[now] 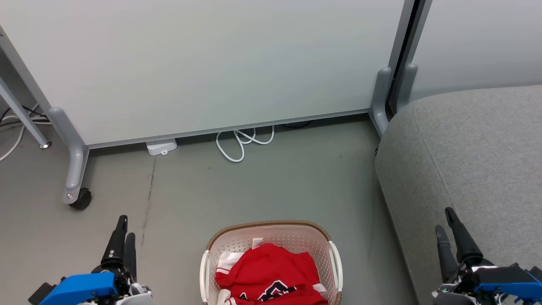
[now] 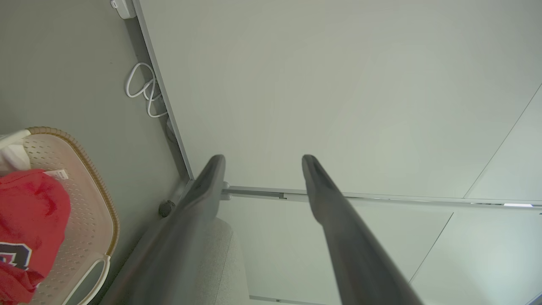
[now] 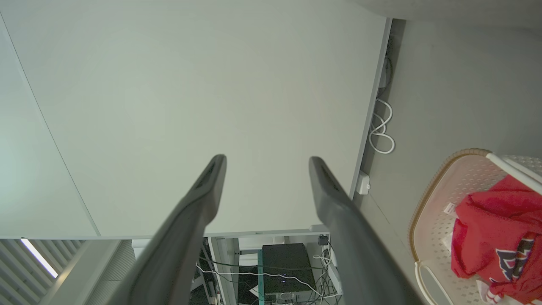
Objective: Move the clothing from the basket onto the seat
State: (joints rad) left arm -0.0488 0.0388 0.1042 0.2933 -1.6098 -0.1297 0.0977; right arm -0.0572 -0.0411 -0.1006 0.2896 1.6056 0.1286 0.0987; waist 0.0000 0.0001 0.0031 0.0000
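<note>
Inside the cream basket (image 1: 235, 245) lies crumpled red clothing (image 1: 271, 267) with white trim; left tool (image 1: 126, 226) and right tool (image 1: 443, 219) gape wide.

No legible text: the lettering (image 1: 271, 292) on the clothing (image 1: 271, 264) is folded and cut off; the white tag (image 1: 257, 243) in the basket (image 1: 237, 242) is too small.

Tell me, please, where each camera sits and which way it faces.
Head view: on the robot's head, looking forward and down at the basket of clothing, seat and partition; left gripper lower left, right gripper lower right.
Left wrist view: on the left wrist, looking along its open fingers at the partition; basket at the left edge.
Right wrist view: on the right wrist, along its open fingers at the partition; basket at lower right.
Shared: both wrist views catch basket, clothing and looped white cable.
</note>
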